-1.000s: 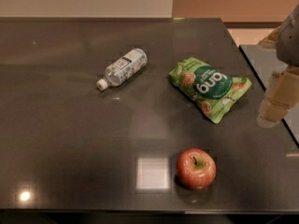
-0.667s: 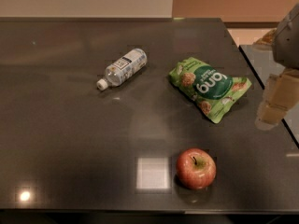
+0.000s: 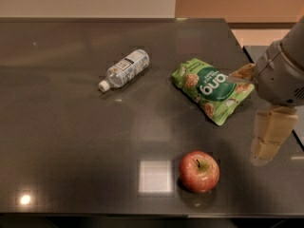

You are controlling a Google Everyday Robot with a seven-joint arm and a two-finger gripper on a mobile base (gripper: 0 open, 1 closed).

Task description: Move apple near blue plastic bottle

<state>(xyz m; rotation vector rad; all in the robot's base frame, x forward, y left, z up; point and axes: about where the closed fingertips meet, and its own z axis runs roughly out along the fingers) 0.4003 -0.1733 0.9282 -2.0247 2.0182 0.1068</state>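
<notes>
**Dark worktop, four items, one moment**

- Worktop point(image 3: 66, 127): dark and glossy. A pale square reflection point(image 3: 154, 176) lies near the front edge.
- Apple point(image 3: 199, 171): red, with a yellow-green patch round the stem. It stands upright near the front edge, right of middle, just beside the reflection.
- Blue plastic bottle point(image 3: 124, 69): lying on its side toward the back edge, left of middle. The white cap points to the front-left corner. It is well apart from the apple.
- Green snack bag point(image 3: 211, 89): flat, toward the right edge, between bottle and apple.
- Gripper point(image 3: 269, 136): at the right edge, to the right of the apple and not touching it. It is fully open.
</notes>
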